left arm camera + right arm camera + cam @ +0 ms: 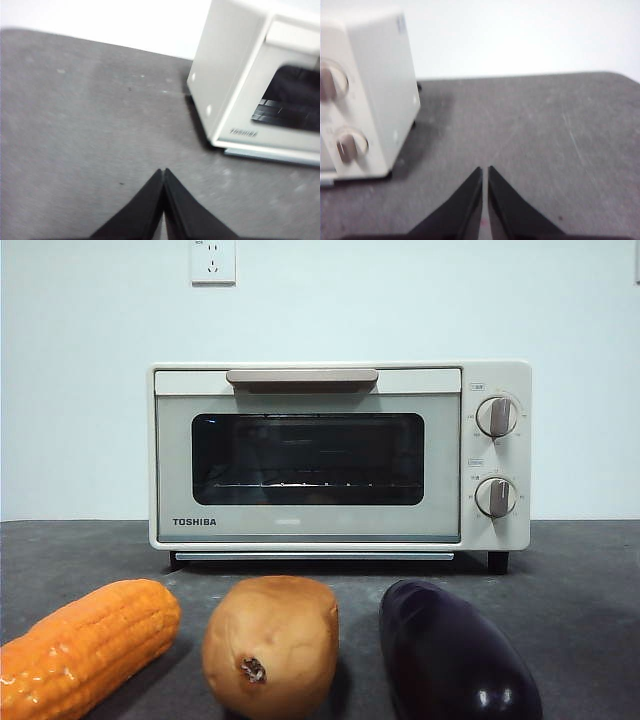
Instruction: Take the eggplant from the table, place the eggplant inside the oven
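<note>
The glossy dark purple eggplant (455,655) lies on the grey table (580,570) at the front right. Behind it stands the cream-white Toshiba oven (340,455), its door closed, with a beige bar handle (302,377) on top and two knobs on the right. In the front view neither arm shows. My left gripper (164,172) is shut with nothing in it, over bare table beside the oven's (260,85) left side. Beside the oven's (365,95) knob side my right gripper (485,170) hangs shut and empty above the table.
An orange corn cob (85,645) lies at the front left and a tan-brown potato (272,645) in the front middle, in a row with the eggplant. A wall socket (213,260) is on the white wall behind.
</note>
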Controlling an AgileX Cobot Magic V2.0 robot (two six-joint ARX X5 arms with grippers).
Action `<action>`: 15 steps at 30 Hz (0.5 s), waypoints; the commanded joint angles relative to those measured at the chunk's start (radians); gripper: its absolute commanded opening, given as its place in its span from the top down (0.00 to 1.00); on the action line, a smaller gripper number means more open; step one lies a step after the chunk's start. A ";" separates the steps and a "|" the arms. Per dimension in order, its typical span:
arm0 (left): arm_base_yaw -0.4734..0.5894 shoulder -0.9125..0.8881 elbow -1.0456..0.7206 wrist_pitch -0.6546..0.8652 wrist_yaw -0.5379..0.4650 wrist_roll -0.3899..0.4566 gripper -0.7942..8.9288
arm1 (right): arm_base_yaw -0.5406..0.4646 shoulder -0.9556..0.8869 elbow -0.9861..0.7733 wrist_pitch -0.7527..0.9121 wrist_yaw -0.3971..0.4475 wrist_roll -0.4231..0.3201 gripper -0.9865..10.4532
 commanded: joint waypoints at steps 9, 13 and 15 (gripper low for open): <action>0.002 -0.001 0.016 0.048 0.042 -0.356 0.91 | 0.000 -0.002 0.010 0.022 -0.095 0.288 0.91; 0.002 0.007 0.058 -0.010 0.057 -0.357 0.91 | 0.000 -0.001 0.064 -0.047 -0.141 0.312 0.91; 0.002 0.026 0.092 -0.049 0.057 -0.355 0.91 | 0.000 0.000 0.117 -0.124 -0.141 0.315 0.91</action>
